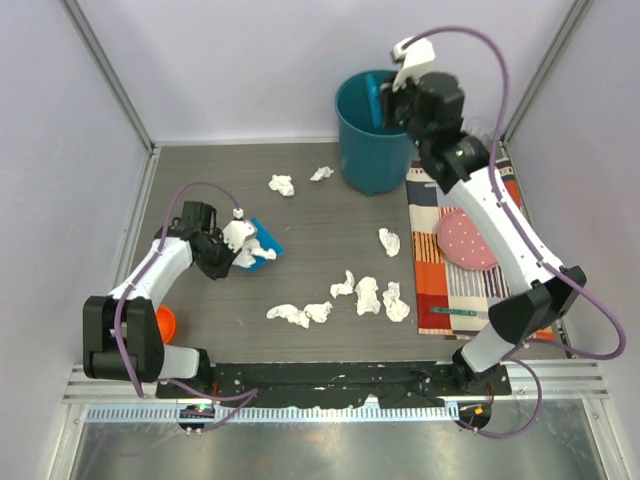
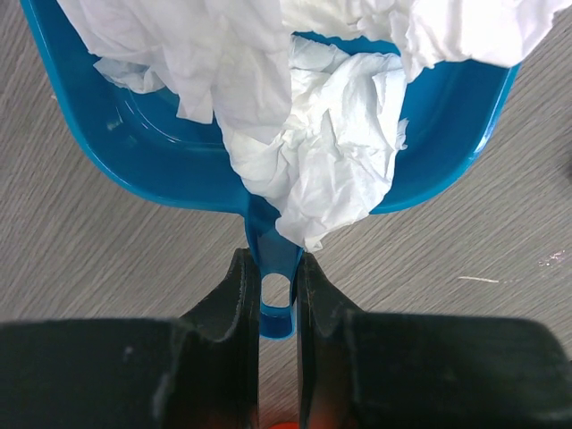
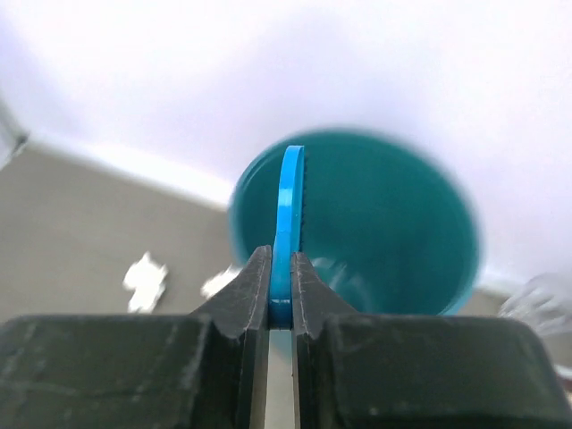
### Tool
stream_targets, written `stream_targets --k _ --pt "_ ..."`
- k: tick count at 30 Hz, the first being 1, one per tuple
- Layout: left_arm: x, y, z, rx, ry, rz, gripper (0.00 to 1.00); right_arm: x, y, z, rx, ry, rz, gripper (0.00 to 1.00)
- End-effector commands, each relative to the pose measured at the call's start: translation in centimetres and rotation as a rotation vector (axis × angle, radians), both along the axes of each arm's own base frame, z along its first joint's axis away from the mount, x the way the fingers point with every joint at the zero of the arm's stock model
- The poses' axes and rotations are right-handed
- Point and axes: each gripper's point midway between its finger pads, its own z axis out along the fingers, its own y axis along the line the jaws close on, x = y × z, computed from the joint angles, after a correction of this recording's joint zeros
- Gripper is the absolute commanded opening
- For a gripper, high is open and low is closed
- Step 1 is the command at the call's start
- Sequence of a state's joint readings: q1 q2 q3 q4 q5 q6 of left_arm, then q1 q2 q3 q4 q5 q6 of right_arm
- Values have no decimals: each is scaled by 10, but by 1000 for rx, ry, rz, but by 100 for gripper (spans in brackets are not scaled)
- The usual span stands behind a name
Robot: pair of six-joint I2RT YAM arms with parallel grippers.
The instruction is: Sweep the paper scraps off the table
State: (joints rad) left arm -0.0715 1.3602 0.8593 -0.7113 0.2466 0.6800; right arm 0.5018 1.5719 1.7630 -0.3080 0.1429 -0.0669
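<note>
1. The left tool (image 2: 268,273) is clamped on the short looped handle of a blue plastic dustpan (image 2: 134,152), with one finger pressed against each side of it.
2. The dustpan is held a little above the dark grey-brown wood-grain surface (image 1: 200,180), left of centre. Its pan carries a heap (image 2: 331,152) of crumpled white paper that reaches down to the handle end.
3. The right tool (image 3: 281,268) is closed tight on a thin, flat blue plastic strip (image 3: 290,192), held upright and edge-on, with fine teeth along one edge.
4. The strip hangs over the open mouth of a round teal plastic bin (image 3: 393,232). The bin stands at the far side of the surface, touching or just beside the far corner of the placemat.
5. Small crumpled white paper scraps (image 1: 367,295) lie loose on the surface:
   - two are just left of the bin;
   - one is near the placemat's left edge;
   - about five are strung across the near middle, between the two arms.
6. A colourful striped patchwork placemat (image 1: 440,290) covers the right side of the surface, partly under the right arm. A pink round speckled disc (image 1: 468,240) rests on it.
7. A small orange round object (image 1: 165,322) sits beside the base of the left arm; what it is cannot be told.
</note>
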Motion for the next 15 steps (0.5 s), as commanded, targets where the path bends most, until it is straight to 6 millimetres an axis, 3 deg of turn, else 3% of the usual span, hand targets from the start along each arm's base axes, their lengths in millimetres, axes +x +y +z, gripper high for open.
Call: stream_targets --k 1,2,5,7,8,9,11,15 --pt "9 -3 18 -26 -59 13 0 39 -30 60 -30 -167 -35 1" --pt "9 -3 18 -26 -57 13 0 54 -31 63 -30 -178 -43 1" --pt "7 -3 20 -26 -58 15 0 92 -43 46 -53 -157 -71 1" --pt "6 -2 20 -22 -56 13 0 107 -48 40 -65 -151 -71 1" --pt "6 -2 20 -19 -58 14 0 115 -47 30 -73 -132 -67 1" --pt "5 -2 21 -18 -56 15 0 125 -43 5 -94 -72 -54 1" --pt "5 -1 23 -14 -60 17 0 128 -34 -4 -95 -40 -12 1" --pt "6 0 30 -14 -64 29 0 122 -25 -40 -101 72 45 1"
